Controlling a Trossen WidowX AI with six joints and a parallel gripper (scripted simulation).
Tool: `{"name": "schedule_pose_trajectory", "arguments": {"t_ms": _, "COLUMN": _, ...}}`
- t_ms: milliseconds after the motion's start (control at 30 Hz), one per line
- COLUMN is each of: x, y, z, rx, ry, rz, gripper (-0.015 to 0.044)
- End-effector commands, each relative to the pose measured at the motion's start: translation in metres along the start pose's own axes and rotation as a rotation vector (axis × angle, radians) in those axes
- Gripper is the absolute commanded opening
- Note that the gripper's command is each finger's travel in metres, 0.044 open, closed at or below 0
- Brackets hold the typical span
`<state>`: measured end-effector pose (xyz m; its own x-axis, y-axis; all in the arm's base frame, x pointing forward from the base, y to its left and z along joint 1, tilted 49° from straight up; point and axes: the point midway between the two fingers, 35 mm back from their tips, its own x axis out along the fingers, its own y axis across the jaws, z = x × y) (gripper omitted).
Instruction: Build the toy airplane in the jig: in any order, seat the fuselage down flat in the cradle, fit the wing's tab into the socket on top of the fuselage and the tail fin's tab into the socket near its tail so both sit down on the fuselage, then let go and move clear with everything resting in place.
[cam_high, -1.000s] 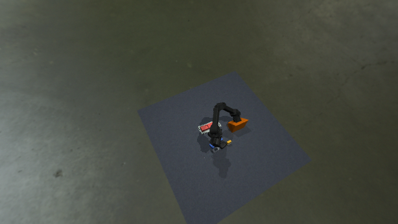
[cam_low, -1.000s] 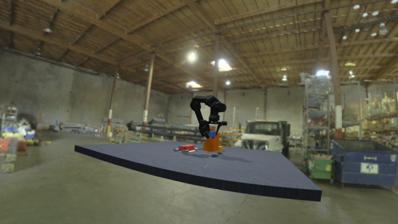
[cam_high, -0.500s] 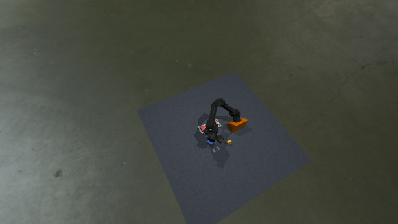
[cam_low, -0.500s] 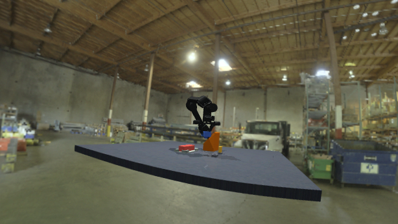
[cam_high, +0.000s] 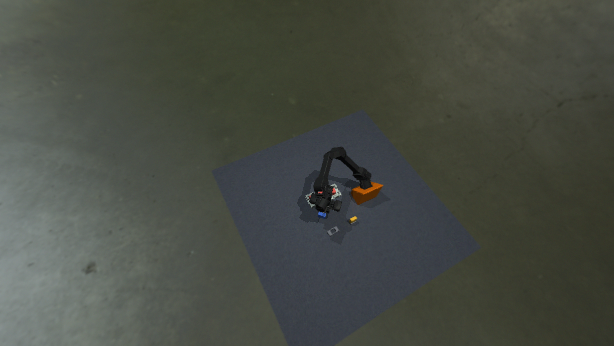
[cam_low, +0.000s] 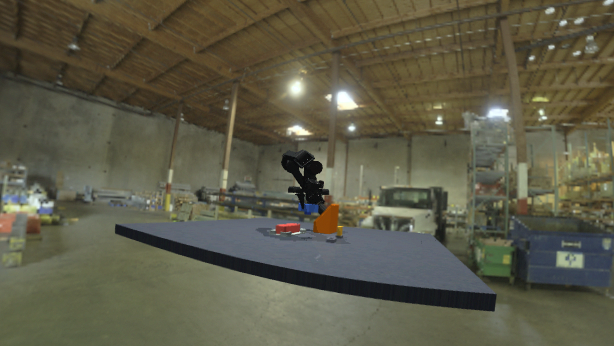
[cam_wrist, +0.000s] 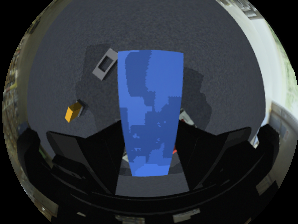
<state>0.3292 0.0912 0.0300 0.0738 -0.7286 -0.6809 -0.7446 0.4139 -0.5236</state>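
Observation:
My gripper (cam_high: 326, 204) (cam_low: 308, 201) (cam_wrist: 149, 121) is shut on the blue wing (cam_high: 322, 215) (cam_low: 307, 208) (cam_wrist: 151, 100), holding it well above the table near the jig. The red fuselage (cam_high: 333, 191) (cam_low: 288, 228) lies in the pale jig (cam_high: 307, 197) (cam_wrist: 187, 118); the arm and wing partly cover both, so full seating and the sockets cannot be made out. The yellow tail fin (cam_high: 353, 219) (cam_low: 340, 230) (cam_wrist: 73, 111) stands apart from the fuselage. The wing's underside and tab are hidden.
A grey rectangular frame (cam_high: 329, 232) (cam_low: 331, 240) (cam_wrist: 99, 73) lies near the tail fin, with an opening in its middle. A tall orange wedge-shaped block (cam_high: 366, 194) (cam_low: 327, 221) stands by the arm's base. The dark blue-grey table (cam_high: 390, 270) (cam_low: 390, 260) carries everything.

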Motion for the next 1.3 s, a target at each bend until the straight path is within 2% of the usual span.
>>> {"name": "schedule_pose_trajectory", "arguments": {"t_ms": 0, "x": 0.001, "y": -0.010, "z": -0.012, "rx": -0.072, "ry": -0.004, "rz": -0.005, "gripper": 0.0000}}
{"name": "schedule_pose_trajectory", "arguments": {"t_ms": 1267, "x": 0.028, "y": -0.058, "z": -0.117, "rx": -0.758, "ry": 0.031, "rz": -0.012, "gripper": 0.0000}}
